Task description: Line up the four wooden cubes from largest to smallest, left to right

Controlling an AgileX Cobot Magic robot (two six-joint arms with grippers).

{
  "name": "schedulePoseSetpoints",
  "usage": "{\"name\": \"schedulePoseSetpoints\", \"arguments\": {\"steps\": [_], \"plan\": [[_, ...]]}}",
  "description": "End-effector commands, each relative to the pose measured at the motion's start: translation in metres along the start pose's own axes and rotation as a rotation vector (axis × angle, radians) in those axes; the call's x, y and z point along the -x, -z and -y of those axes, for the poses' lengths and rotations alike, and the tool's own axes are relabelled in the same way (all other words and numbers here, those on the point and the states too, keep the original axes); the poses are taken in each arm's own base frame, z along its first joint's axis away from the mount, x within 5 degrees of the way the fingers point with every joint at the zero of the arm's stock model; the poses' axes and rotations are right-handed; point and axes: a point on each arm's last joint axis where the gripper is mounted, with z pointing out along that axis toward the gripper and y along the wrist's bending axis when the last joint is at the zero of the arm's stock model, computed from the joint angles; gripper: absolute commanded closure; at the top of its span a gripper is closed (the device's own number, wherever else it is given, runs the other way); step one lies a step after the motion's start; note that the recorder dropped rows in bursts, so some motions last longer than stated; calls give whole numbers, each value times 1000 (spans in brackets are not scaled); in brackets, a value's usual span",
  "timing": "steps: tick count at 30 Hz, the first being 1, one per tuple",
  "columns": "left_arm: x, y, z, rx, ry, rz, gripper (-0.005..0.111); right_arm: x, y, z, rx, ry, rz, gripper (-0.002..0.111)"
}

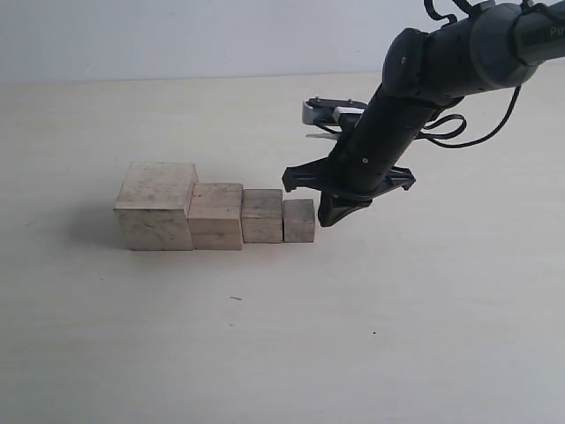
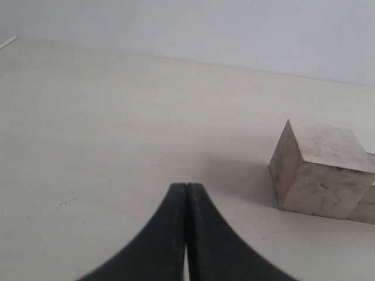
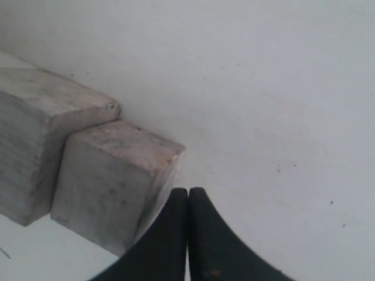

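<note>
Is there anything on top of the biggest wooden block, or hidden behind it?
Nothing sits on the largest cube; its top face is bare. Only the table shows beyond it. The strip right behind its back face is hidden by the cube itself.

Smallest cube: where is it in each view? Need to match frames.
Exterior view: smallest cube at the row's right end, just left of the right gripper.
Left wrist view: not in it; mainly the largest cube shows.
Right wrist view: nearest cube, beside the shut right gripper.
Shared landmark: second-smallest cube, next to it in exterior and right wrist views.
</note>
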Motion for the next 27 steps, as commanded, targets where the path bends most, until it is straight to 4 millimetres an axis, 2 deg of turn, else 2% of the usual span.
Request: {"name": "schedulePoseSetpoints", "arguments": {"steps": [1,14,27], "plan": [[0,0,0,-7,-4,10,107,-2,1,0,-2,-15,-26,108],[0,0,0,-7,-7,10,107,-1,1,-6,62,38,-11,108],[0,0,0,-7,-7,10,107,2,1,-6,55,51,22,108]]}}
